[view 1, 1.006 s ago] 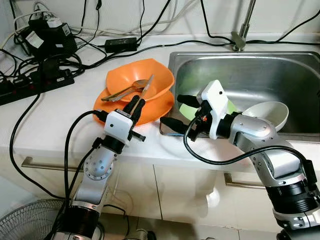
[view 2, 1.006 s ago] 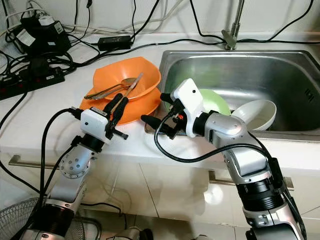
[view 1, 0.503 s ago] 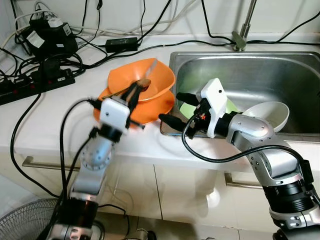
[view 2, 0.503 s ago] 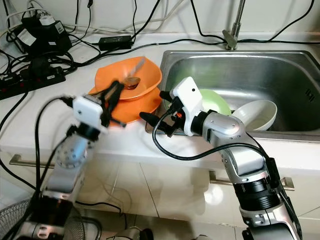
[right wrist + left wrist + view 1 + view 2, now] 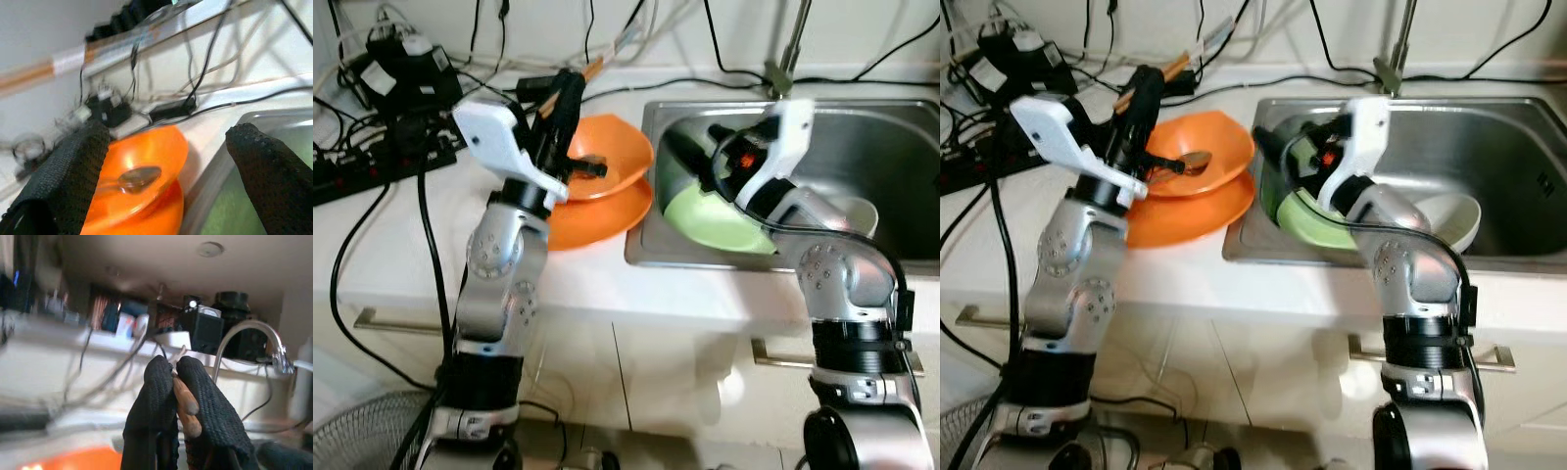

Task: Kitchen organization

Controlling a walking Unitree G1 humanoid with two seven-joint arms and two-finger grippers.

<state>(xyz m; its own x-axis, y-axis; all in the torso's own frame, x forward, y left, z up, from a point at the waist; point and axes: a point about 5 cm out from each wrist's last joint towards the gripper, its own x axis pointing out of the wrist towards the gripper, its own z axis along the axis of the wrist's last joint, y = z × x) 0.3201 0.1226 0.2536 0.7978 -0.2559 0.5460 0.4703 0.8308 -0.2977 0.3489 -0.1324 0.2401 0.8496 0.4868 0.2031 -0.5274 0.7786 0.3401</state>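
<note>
Leftmost of the orange bowl, a tangle of black cables and power bricks crowds the white counter, leaving bare countertop only along its front edge. Just above the bowl's left rim, the left gripper is raised, its fingers pressed together on a wooden-handled utensil that points up and back toward the wall. Inside the bowl lies a spoon, and the bowl sits on an orange plate whose right edge nearly meets the steel sink. Right of the bowl, over the sink's left wall, the right gripper hovers with fingers spread wide. Below it a green bowl and a white bowl fill the basin's near side.
</note>
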